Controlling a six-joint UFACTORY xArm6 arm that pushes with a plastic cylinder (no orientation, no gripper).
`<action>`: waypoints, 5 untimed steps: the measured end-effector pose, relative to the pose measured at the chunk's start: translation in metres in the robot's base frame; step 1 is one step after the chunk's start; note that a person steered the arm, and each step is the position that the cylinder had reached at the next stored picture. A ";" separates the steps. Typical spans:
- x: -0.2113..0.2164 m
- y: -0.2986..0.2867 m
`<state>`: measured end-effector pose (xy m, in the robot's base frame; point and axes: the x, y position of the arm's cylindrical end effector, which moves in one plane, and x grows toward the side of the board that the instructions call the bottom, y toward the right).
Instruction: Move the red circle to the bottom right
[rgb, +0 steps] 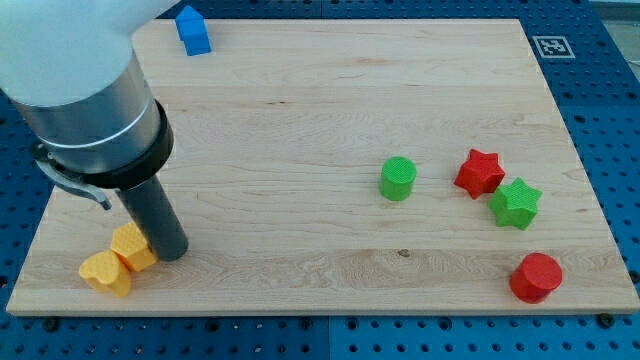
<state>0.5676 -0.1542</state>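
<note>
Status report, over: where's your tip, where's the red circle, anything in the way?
My tip at the view's bottom left, touching yellow blocks. Red circle sits bottom right. Green star just above it, apart.

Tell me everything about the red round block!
The red circle is a short, chunky cylinder in bright red, matte like plastic or foam. It stands upright on its flat end, on the wooden board, near the view's bottom right corner. Nothing touches it. The green star sits just above it, apart. My tip is far off at the view's left, beside the yellow blocks.
</note>
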 end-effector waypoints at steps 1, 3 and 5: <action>0.000 0.000; -0.006 0.092; -0.006 0.199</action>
<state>0.5616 0.0446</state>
